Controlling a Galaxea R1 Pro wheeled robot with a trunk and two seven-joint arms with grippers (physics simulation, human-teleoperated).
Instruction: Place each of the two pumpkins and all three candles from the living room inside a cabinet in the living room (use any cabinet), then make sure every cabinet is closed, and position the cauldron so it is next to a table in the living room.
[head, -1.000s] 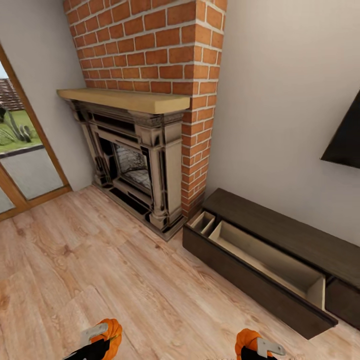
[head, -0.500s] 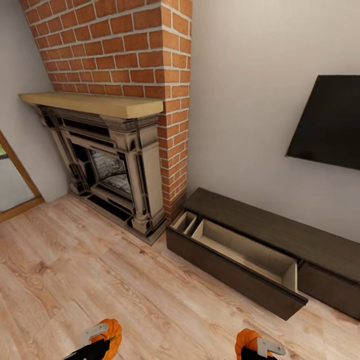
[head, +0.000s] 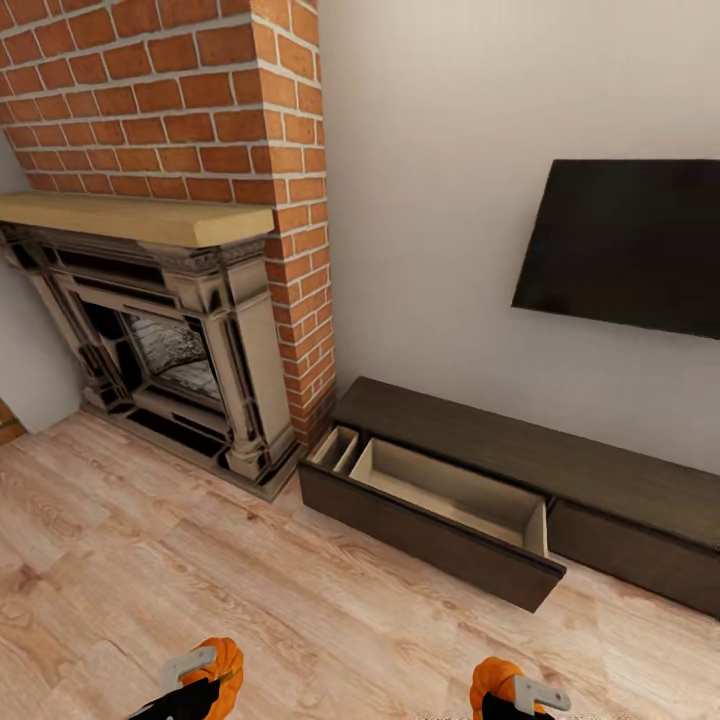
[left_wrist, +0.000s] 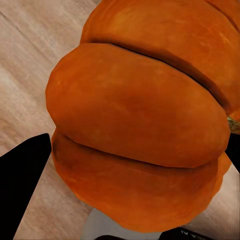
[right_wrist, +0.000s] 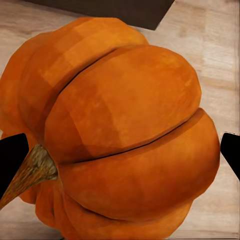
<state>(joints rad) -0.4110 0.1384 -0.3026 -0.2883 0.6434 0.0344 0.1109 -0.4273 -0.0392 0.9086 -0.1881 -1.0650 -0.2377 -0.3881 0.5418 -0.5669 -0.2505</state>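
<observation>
Brick fireplace (head: 170, 330); pale wall (head: 430, 200); wood floor (head: 150, 560)

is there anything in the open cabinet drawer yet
No, in the head view the open drawer of the cabinet shows only its bare beige inside, and each gripper holds a pumpkin.

Two orange ribbed pumpkins (head: 222, 662) (head: 493, 680) held low, dark cabinet (head: 520, 460) by wall, one front pulled out
</observation>
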